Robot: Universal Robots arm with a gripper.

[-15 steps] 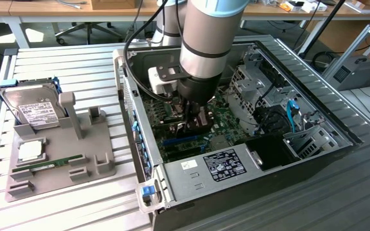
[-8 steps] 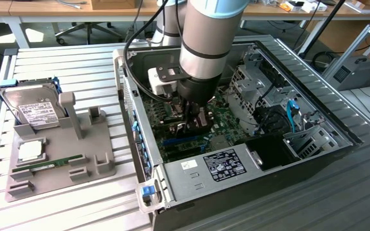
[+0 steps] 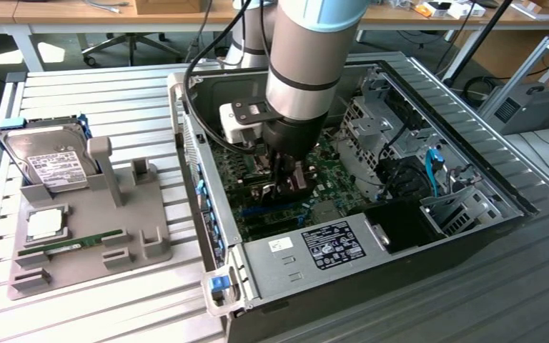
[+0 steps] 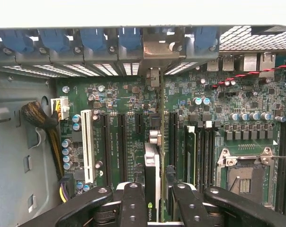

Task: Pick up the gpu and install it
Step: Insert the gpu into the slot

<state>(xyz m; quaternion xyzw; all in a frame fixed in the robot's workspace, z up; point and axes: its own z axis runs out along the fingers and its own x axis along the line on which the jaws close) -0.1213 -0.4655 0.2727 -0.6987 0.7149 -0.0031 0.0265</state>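
The gpu (image 4: 152, 163) stands on edge over the green motherboard (image 4: 129, 99), between the black expansion slots. Its metal end bracket (image 4: 158, 47) sits against the row of rear slot openings with blue clips. My gripper (image 4: 155, 191) is shut on the gpu, one black finger (image 4: 133, 201) on each side of the card. In the exterior view my gripper (image 3: 284, 189) reaches straight down into the open computer case (image 3: 446, 107), with the gpu (image 3: 299, 182) showing as a dark card between its fingers. Whether the card's edge is fully down in its slot is hidden.
A white slot (image 4: 87, 146), an empty processor socket (image 4: 245, 177) and a yellow-black cable bundle (image 4: 41, 116) lie around the card. The power supply (image 3: 327, 246) fills the case's near end. Outside, a grey holder (image 3: 94, 243) carries a hard drive (image 3: 51, 161) and a memory stick (image 3: 79, 241).
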